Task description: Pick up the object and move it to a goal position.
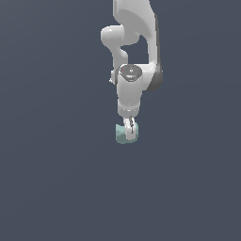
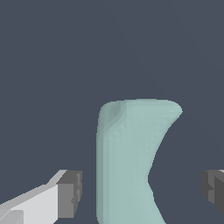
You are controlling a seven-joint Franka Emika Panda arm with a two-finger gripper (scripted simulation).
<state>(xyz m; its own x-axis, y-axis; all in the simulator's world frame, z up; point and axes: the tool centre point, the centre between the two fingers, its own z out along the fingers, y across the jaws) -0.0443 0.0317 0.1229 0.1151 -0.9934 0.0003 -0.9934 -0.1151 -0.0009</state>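
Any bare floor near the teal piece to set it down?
Bare surface on every side of the object. The only crowded spot is at the object itself, where the gripper straddles it, pads apart.

Glossy white rounded arm (image 1: 134, 47), dark grey joint seams, white gripper (image 1: 130, 128), dark grey pads (image 2: 70, 192)

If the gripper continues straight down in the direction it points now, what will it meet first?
Probably the teal object: it sits between the open fingers of the gripper, with gaps on both sides. Depth is unclear, so the remaining travel cannot be judged.
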